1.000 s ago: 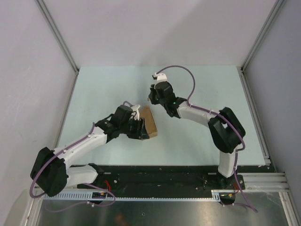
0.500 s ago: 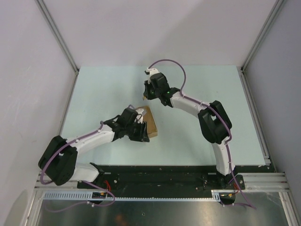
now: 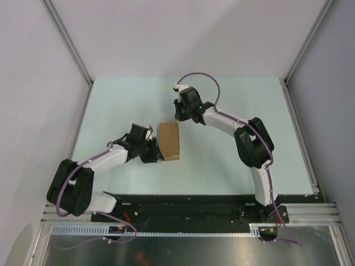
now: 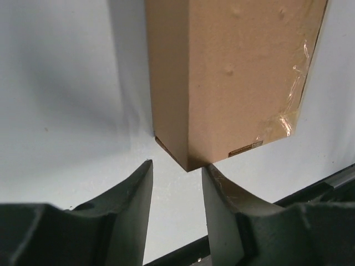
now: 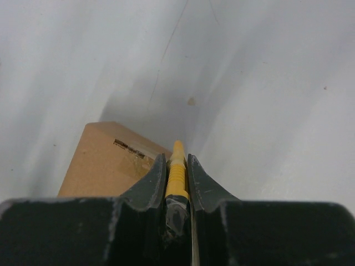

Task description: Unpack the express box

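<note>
The express box (image 3: 169, 140), plain brown cardboard with its lid closed and clear tape on it, lies on the pale table's middle. My left gripper (image 3: 155, 151) is open and empty at the box's near left corner. In the left wrist view that corner of the box (image 4: 238, 72) sits just ahead of the gap of my left gripper (image 4: 176, 169). My right gripper (image 3: 178, 114) is shut on the yellow utility knife (image 5: 176, 169), just beyond the box's far end. In the right wrist view the knife tip points past the right edge of the box (image 5: 111, 160), beyond my right gripper (image 5: 176, 160).
The pale green table (image 3: 111, 105) is enclosed by white walls at the back and sides. The black base rail (image 3: 188, 205) runs along the near edge. A purple cable (image 3: 199, 77) loops above the right wrist.
My left gripper has come off the box and drawn back to its left. The box has turned to lie straighter. My right gripper has stayed by the box's far end.
</note>
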